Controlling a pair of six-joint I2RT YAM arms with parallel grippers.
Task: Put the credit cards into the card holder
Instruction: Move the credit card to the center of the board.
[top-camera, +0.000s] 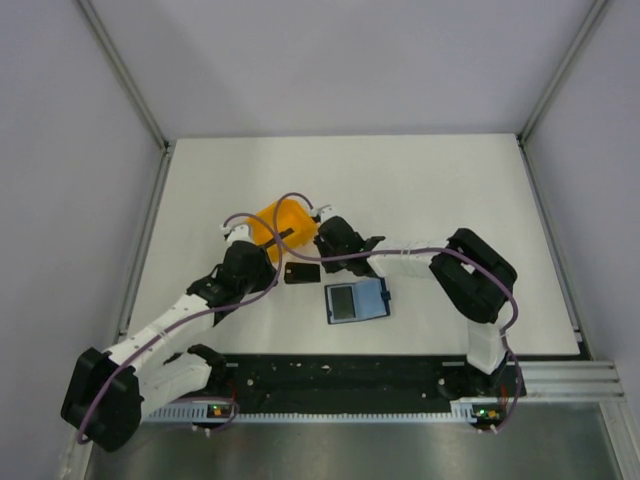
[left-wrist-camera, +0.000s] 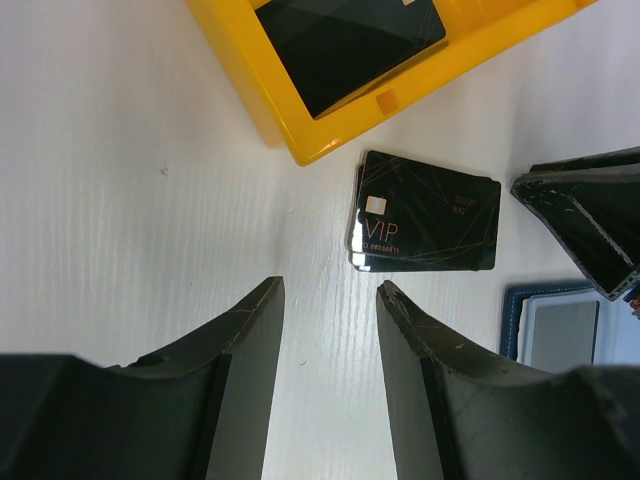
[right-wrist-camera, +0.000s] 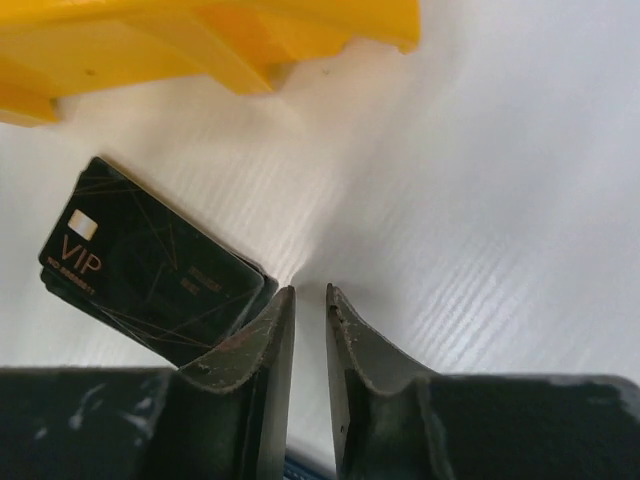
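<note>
**Cards out on the desk, right tool closing in**

Here's the stack of credit cards (left-wrist-camera: 425, 225), black with gold "VIP" lettering, lying flat on the white desk (top-camera: 420, 200) just beside the corner of the orange bin (top-camera: 278, 222). The edges sit slightly offset. Something dark and flat lies inside the bin too, though I can't tell what it is.

The left tool (left-wrist-camera: 330, 290) hovers near the cards with its jaws partly open, bare desk between them. The right tool (right-wrist-camera: 307, 292) is narrowed to a slit and grips nothing, with one fingertip (right-wrist-camera: 275, 315) right at the stack's corner.

The card holder (top-camera: 357, 301) lies open on the desk, near the cards, lighter blue inside facing up.
</note>
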